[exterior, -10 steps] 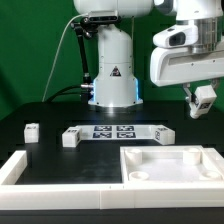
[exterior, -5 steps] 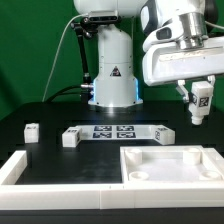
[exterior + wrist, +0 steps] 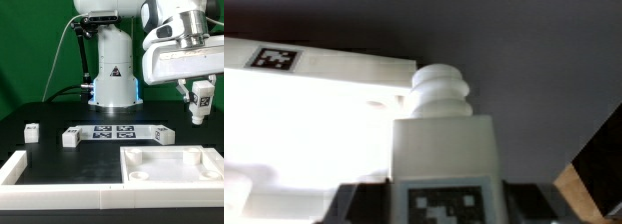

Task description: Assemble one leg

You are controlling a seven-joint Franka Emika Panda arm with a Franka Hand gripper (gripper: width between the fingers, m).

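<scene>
Wrist view: leg [image 3: 443, 150] btm off-frame

Arm [image 3: 112, 60] all white, glossy rounded shells; black triangle warning sticker [image 3: 115, 72] on base column, blue light ring [image 3: 113, 98] at its foot, black cable [image 3: 70, 50] down one side; boxy white wrist housing [image 3: 178, 62], tool [image 3: 200, 103] fingers dark

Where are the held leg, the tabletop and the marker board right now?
the leg [image 3: 201, 104]: exterior view, white body just below its tag.
the tabletop [image 3: 176, 166]: exterior view, its flat middle.
the marker board [image 3: 113, 131]: exterior view, its centre, among the tags.
</scene>
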